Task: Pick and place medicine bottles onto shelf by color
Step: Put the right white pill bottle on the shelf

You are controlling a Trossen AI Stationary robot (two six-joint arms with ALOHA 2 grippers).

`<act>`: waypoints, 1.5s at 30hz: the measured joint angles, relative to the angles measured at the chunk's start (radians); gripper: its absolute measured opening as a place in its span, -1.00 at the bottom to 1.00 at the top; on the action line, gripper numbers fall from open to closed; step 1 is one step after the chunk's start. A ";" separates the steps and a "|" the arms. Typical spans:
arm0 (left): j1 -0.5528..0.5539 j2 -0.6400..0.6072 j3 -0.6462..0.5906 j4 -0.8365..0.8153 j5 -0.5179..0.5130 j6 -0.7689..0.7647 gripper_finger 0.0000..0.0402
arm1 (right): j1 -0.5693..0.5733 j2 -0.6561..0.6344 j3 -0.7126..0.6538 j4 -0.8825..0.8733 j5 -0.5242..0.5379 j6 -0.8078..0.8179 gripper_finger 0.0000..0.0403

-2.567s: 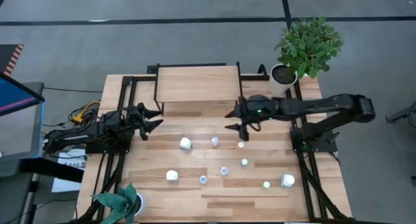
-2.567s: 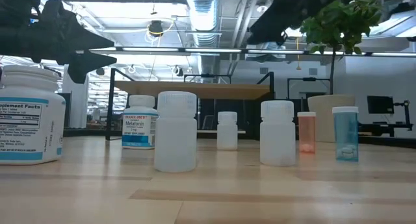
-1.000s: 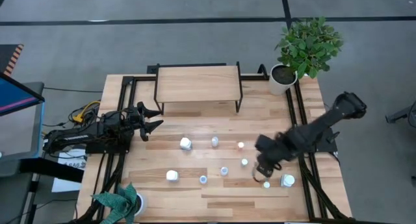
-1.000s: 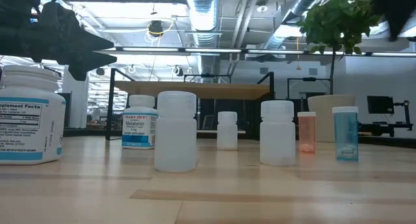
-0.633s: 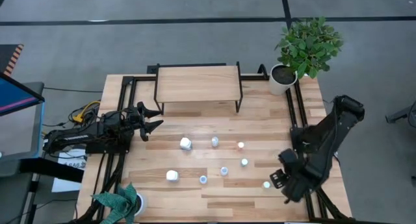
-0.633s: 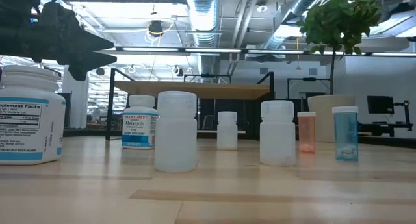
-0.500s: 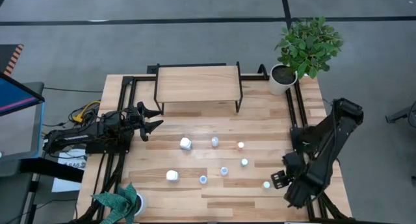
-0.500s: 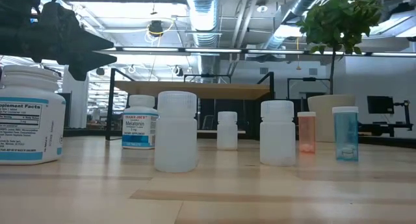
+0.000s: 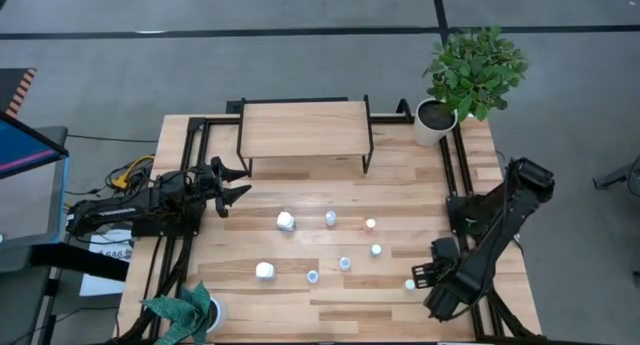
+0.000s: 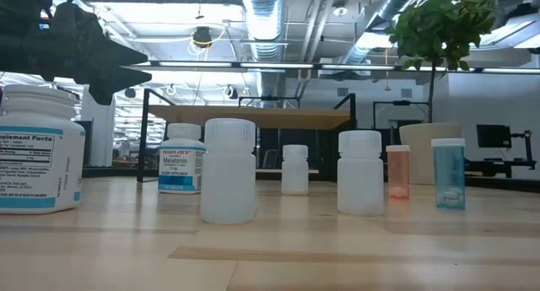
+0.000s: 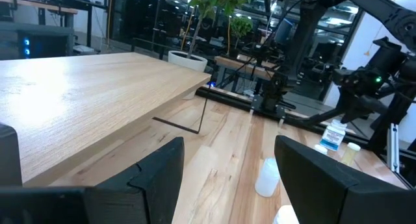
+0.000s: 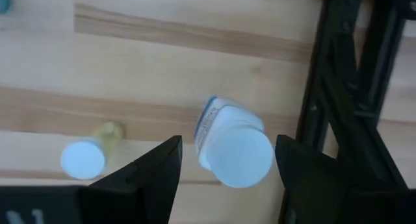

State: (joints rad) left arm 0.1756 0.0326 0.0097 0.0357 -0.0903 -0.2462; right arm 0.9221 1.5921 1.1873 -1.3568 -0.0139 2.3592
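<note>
**Right gripper spread above a large white bottle**

We see the dark right gripper [image 12: 227, 160] above the table's near right edge, fingers [image 12: 153, 172] spread wide and holding nothing; a large white blue-labelled medicine bottle [image 12: 233, 146] stands upright, cap up, between them. The left gripper [image 9: 232, 184] waits at the table's left side, parted and empty. A squat white bottle [image 10: 181, 158] reads "Melatonin". Farthest off stands the bare light-wood shelf on black legs [image 9: 304, 128].
</note>
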 joint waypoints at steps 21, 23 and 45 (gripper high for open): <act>0.000 0.000 0.000 0.000 -0.002 0.000 0.13 | 0.024 0.000 -0.068 0.086 -0.060 0.041 0.35; 0.000 0.000 0.000 0.000 -0.003 0.000 0.13 | 0.017 0.000 -0.068 0.085 -0.061 0.041 0.35; 0.000 0.000 0.000 0.000 -0.004 0.000 0.13 | -0.007 0.126 -0.069 0.138 -0.091 0.017 0.21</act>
State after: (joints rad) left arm 0.1754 0.0326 0.0098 0.0360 -0.0944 -0.2462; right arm 0.9147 1.7176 1.1187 -1.2188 -0.1052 2.3764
